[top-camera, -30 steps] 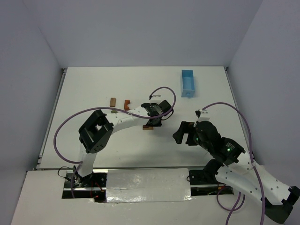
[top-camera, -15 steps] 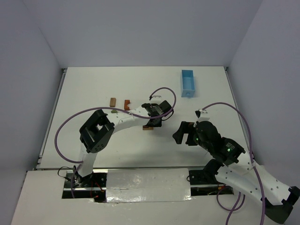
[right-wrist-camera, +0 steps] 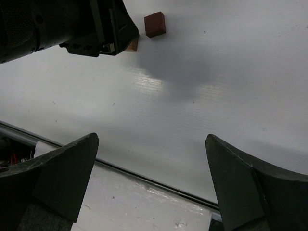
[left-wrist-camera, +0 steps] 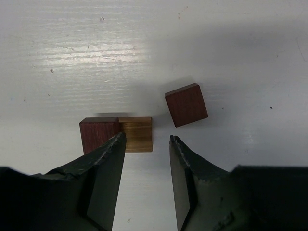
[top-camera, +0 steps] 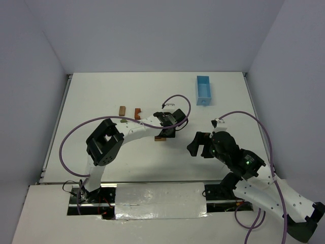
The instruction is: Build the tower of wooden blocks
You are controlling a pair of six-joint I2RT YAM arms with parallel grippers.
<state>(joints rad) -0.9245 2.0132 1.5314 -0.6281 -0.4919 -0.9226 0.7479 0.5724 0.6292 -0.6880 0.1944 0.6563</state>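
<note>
Two-finger left pincer [left-wrist-camera: 147, 138]: spread, empty, low over pale tan wooden block [left-wrist-camera: 136, 133] with dark reddish-brown wooden block [left-wrist-camera: 98, 135] on its left end. Just beyond, apart, tilted: reddish-brown square wooden block [left-wrist-camera: 186, 104]. One block stacked already. Probably light, stiff, smooth; best pinched across flat opposite sides. Right pincer [right-wrist-camera: 151, 139]: spread, empty, well apart over white counter [left-wrist-camera: 216, 48].

In the top view, the tray [top-camera: 203, 90] lay in the upper right of the table [top-camera: 101, 91]. The leftmost block [top-camera: 122, 110] sat left of centre with a neighbour block [top-camera: 137, 113] just to its right, and the left gripper [top-camera: 165, 133] hung over the middle, the right gripper [top-camera: 199, 145] apart to its right. In the left wrist view, the first block [left-wrist-camera: 97, 132] sat on the left end of the second block [left-wrist-camera: 138, 132], both just above the fingertips, while the third block [left-wrist-camera: 186, 104] sat tilted to their upper right, near but apart.
</note>
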